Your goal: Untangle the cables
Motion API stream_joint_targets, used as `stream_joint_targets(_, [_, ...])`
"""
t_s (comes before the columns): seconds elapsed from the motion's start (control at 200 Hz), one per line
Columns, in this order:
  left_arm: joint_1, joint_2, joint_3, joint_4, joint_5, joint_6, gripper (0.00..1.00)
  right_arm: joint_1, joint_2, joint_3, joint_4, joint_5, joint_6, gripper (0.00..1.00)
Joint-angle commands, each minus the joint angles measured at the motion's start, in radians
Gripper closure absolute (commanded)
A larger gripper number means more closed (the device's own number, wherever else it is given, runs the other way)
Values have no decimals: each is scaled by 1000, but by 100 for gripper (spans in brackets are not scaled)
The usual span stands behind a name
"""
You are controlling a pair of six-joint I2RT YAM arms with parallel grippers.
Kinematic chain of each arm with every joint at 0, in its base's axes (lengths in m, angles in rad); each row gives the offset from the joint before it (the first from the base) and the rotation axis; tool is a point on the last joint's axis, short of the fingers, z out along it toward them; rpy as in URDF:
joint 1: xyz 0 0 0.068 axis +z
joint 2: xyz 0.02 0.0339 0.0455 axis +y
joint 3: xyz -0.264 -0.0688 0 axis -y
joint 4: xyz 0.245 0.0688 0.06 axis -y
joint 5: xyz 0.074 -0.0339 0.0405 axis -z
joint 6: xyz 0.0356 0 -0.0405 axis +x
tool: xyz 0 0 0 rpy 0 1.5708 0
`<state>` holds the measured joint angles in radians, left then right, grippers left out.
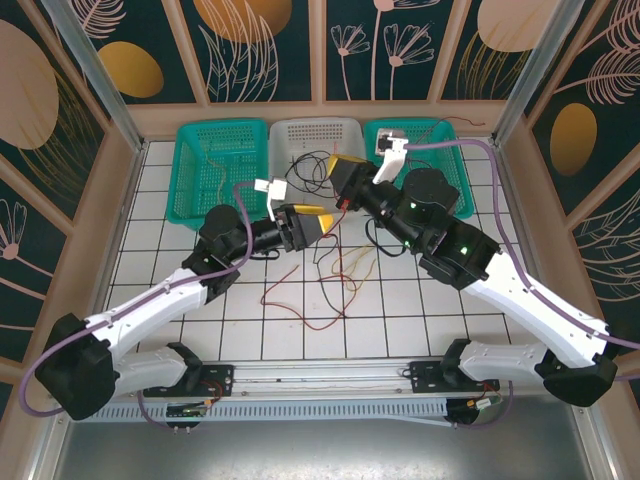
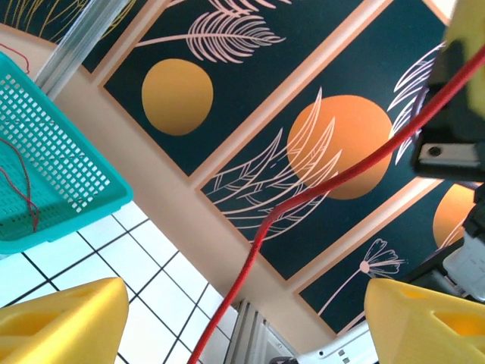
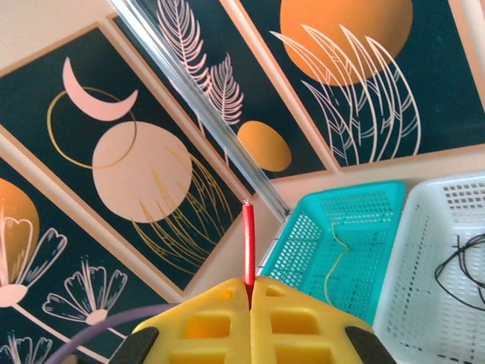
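Thin red wire (image 3: 248, 235) pinched near tip by right gripper (image 3: 250, 284), yellow jaws pressed together. Left gripper (image 2: 242, 311) spread wide, same wire passing between jaws.

Tiled table (image 1: 150, 225) bears cables (image 1: 335, 280) (baskets (image 1: 300, 135) too).

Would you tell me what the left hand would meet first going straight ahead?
Probably the thin red cable running between the left hand's open yellow fingers, though depth is unclear.

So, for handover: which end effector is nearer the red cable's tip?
Right: the right end effector pinches the red cable below its tip; the left end effector straddles it, open, farther along.
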<state>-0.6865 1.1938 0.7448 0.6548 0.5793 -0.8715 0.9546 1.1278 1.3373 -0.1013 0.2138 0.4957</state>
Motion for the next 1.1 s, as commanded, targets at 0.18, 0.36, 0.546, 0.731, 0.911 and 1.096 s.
stream_joint_targets(0.18, [-25,57,60,49,42,55,27,-16,-15,35,91,-45,29,100])
stream_joint_targets(0.36, [-37,81,62,39,50,66,51,-21,-22,26,94,-48,38,100])
stream_joint_targets(0.546, [-38,82,58,34,45,82,90,-27,-45,2,101,-34,53,100])
stream_joint_targets(0.731, [-37,61,35,65,38,87,100,-53,-131,-85,93,47,89,100])
stream_joint_targets(0.911, [-36,-3,-57,246,-24,27,100,-126,-199,-156,13,94,164,100])
stream_joint_targets(1.096, [-37,-19,-70,301,-40,-5,100,-163,-205,-214,-12,43,215,89])
